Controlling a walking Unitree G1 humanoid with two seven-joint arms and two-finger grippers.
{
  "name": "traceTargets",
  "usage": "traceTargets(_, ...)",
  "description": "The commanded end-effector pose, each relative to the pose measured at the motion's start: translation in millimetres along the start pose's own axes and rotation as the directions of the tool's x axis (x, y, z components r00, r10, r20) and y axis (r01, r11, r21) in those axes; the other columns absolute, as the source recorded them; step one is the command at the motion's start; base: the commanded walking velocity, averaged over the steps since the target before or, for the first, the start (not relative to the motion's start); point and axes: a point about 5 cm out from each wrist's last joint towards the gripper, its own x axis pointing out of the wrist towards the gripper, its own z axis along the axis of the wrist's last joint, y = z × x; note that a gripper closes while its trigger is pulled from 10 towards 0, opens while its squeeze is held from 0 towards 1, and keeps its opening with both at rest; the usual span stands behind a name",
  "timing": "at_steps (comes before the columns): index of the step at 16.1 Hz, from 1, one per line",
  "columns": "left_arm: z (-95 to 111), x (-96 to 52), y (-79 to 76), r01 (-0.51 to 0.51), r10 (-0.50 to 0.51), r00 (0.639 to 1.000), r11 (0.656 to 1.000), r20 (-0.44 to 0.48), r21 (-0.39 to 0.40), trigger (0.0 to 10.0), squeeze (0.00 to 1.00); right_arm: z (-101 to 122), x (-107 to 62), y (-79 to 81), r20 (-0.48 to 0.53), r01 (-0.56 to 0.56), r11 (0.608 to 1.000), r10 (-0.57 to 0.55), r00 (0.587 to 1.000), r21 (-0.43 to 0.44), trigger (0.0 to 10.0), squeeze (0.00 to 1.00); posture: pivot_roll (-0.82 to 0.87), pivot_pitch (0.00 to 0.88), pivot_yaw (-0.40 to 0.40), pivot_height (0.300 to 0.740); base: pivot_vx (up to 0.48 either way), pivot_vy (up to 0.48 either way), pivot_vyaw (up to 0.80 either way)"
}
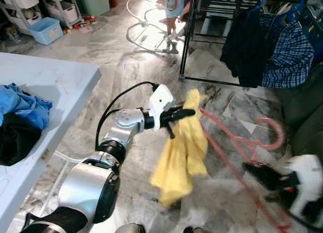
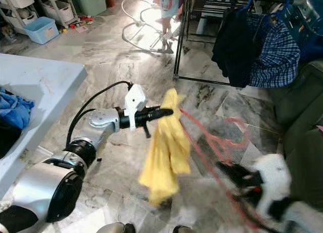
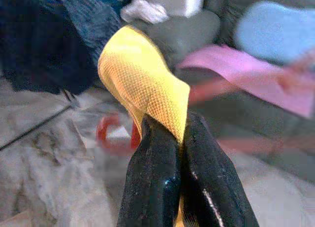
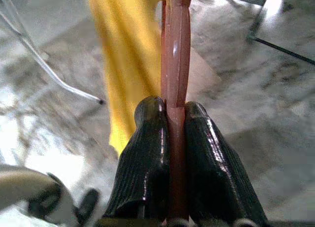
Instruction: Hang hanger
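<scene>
Midway: left hand [image 1: 187, 112] pinches the yellow mesh cloth [image 1: 181, 152]; right hand [image 4: 172, 106] clamps the pink plastic hanger [image 1: 242, 142]. Judged undone: hanging on the black metal drying rack [image 1: 202, 20] at one o'clock.

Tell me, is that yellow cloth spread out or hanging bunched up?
Bunched and hanging. The yellow cloth droops in folds from the left gripper, whose fingers pinch its top edge, beside the pink hanger.

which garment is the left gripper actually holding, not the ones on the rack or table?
The yellow cloth, pinched in the left gripper jaws and hanging free above the floor. The dark garment and plaid shirt hang on the rack.
</scene>
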Motion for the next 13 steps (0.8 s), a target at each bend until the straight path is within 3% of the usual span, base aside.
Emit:
traceTargets(1, 3, -1.5, 0.7, 0.029, -0.029, 1.000, 0.999, -0.011, 0.033, 10.0, 0.00, 1, -9.5, -13.7, -0.020, 0.037, 0.999, -0.038, 0.999, -0.032, 10.0, 0.00, -0.05, 0.093, -0.004, 0.740, 0.000, 0.000, 0.00)
traceTargets(3, -6, -5.5, 0.2, -0.037, 0.038, 0.999, 0.999, -0.007, 0.017, 10.0, 0.00, 6, -16.1, -23.2, -0.061, 0.036, 0.996, -0.040, 0.997, -0.077, 10.0, 0.00, -0.05, 0.095, -0.006, 0.740, 0.000, 0.000, 0.00)
traceTargets(5, -14, -6.3, -5.6, -0.035, 0.035, 0.999, 0.999, 0.001, -0.008, 10.0, 0.00, 6, -17.1, -25.7, -0.070, 0.026, 0.997, -0.032, 0.997, -0.079, 10.0, 0.00, -0.05, 0.099, -0.015, 0.740, 0.000, 0.000, 0.00)
traceTargets(7, -16, -3.8, -10.7, -0.011, 0.012, 1.000, 0.999, 0.024, -0.041, 10.0, 0.00, 4, -15.7, -22.8, -0.083, -0.006, 0.997, -0.001, 0.997, -0.074, 10.0, 0.00, -0.04, 0.107, -0.024, 0.740, 0.000, 0.000, 0.00)
traceTargets(9, -19, -0.2, -10.9, -0.090, 0.098, 0.994, 0.988, 0.058, -0.122, 10.0, 0.00, 5, -10.3, -24.0, -0.095, -0.016, 0.995, 0.007, 0.995, -0.097, 10.0, 0.00, -0.05, 0.114, -0.023, 0.740, 0.000, 0.000, 0.00)
traceTargets(13, -37, 0.9, -22.4, -0.128, 0.136, 0.990, 0.976, 0.035, -0.176, 10.0, 0.00, 9, -6.1, -22.2, -0.076, -0.020, 0.995, 0.013, 0.997, -0.098, 10.0, 0.00, -0.06, 0.124, -0.025, 0.740, 0.000, 0.000, 0.00)
